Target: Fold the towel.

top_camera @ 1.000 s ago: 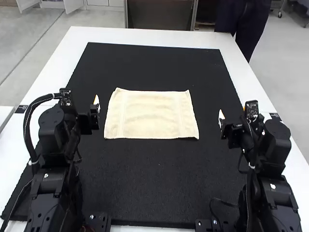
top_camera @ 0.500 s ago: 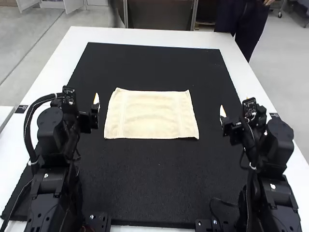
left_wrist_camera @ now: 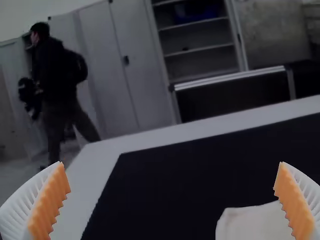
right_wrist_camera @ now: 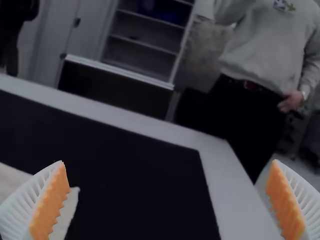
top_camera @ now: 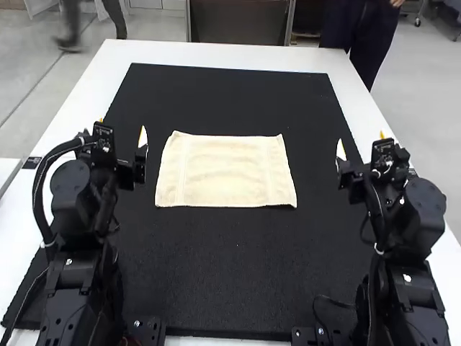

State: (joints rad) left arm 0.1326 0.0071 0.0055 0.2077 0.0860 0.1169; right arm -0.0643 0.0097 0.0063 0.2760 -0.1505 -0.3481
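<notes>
On the black mat (top_camera: 238, 274) atop the surface (top_camera: 238, 55), the cream towel (top_camera: 227, 171) lies spread flat. My left claw (left_wrist_camera: 171, 162) and right claw (right_wrist_camera: 168, 161) gape, empty. Folding seems unstarted; next, I should probably lower both onto its near corners.

Towel (left_wrist_camera: 250, 225) cut off in both wrist views

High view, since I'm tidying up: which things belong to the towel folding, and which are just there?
For the job:
- towel, lying flat
- left claw, open
- right claw, open

Just there:
- black mat, under the towel
- white table
</notes>
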